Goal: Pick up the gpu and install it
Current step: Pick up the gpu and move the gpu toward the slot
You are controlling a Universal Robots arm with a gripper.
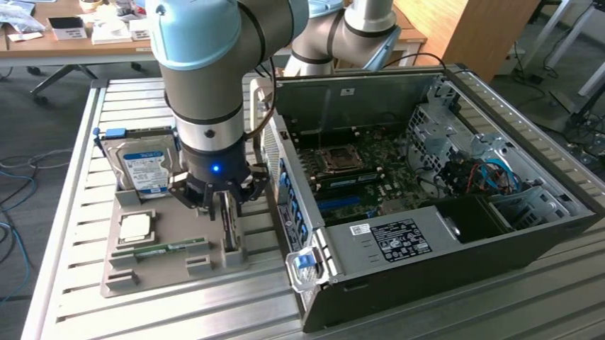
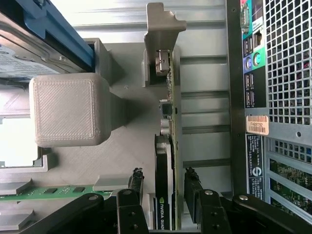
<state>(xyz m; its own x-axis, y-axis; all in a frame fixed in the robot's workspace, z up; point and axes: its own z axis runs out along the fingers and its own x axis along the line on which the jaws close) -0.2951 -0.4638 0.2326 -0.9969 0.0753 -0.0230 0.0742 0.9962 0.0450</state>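
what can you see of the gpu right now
The gpu stands on edge in a slot of the grey holder tray. It is a thin card: black cooler face with white lettering, green board edge, silver bracket at one end. The open gripper straddles it, a finger on each side, with gaps showing.
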